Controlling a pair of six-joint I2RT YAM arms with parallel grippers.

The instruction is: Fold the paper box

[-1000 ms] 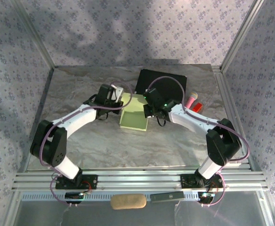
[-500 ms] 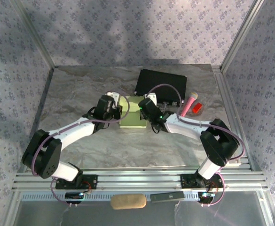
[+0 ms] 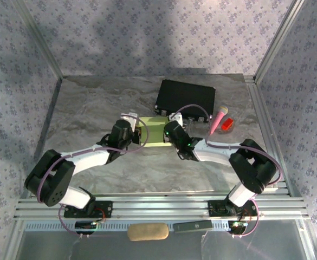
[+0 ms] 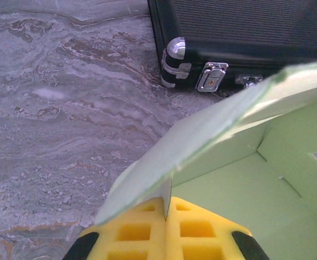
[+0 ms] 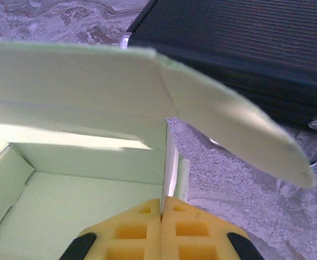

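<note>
A: Top external: the paper box (image 3: 154,132) sits mid-worktop (image 3: 88,108), just in front of the black case (image 3: 186,97). We have the left end effector (image 3: 138,134) at its left wall and the right end effector (image 3: 170,132) at its right wall.

B: Wrists confirm. Left wrist: our yellow pads (image 4: 136,233) are clenched on a thin card edge, with a flap (image 4: 201,135) leaning over the open inside. Right wrist: both pads closed on the upright side wall, and a wide flap (image 5: 82,81) hangs across above.

A: So the walls are up and the top is not down. We judge it mid-fold.

B: Risks. Both pinches are on single-layer card near the edge. If we pull apart or twist out of sync, a wall creases off its score line or tears at a corner slot.

A: Slip too. The card is thin and the bite is small. If one side lets go, the box swings on the other pinch and the walls could spring flat.

B: The case is close behind. If we push the box away from us, the flap could jam on the case latch (image 4: 209,80).

A: Pressing down with both arms could crush the box. We see nothing stiff inside.

B: Agreed. We'd go slow, with both sides matched.
</note>
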